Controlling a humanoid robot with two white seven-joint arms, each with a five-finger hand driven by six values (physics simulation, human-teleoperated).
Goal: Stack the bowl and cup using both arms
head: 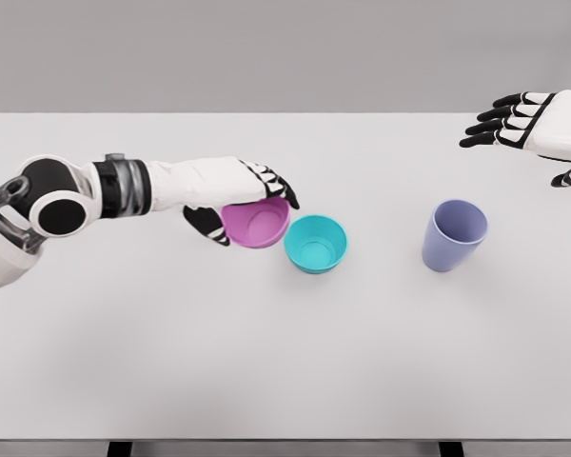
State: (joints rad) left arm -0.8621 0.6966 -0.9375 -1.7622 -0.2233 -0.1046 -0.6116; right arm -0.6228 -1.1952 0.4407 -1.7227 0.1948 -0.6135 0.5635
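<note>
Your left hand (240, 198) is clamped on the pink bowl (255, 223), fingers over the far rim and thumb under the near-left side. The bowl sits tilted, its mouth leaning toward you, and whether it has cleared the table (266, 362) is hard to tell. The teal bowl (316, 244) stands just to its right, rims touching or nearly so. The lavender cup (454, 235) stands upright well to the right, on its own.

Your right hand (519, 122) hangs at the far right with fingers spread, holding nothing, well apart from the cup.

What to watch for:

- The pink bowl is held by a pinch on one side of the rim. If you swing it fast, it will probably rotate in the grip or slip out.
- With the rims that close, any sideways move to the right would likely shove the teal bowl along the table instead of clearing it. Lift before you travel.
- Lowering the pink bowl while it is tilted could catch the teal rim and tip that bowl over.
- The cup is tall and narrow, so a glancing approach by the right hand may knock it over.
</note>
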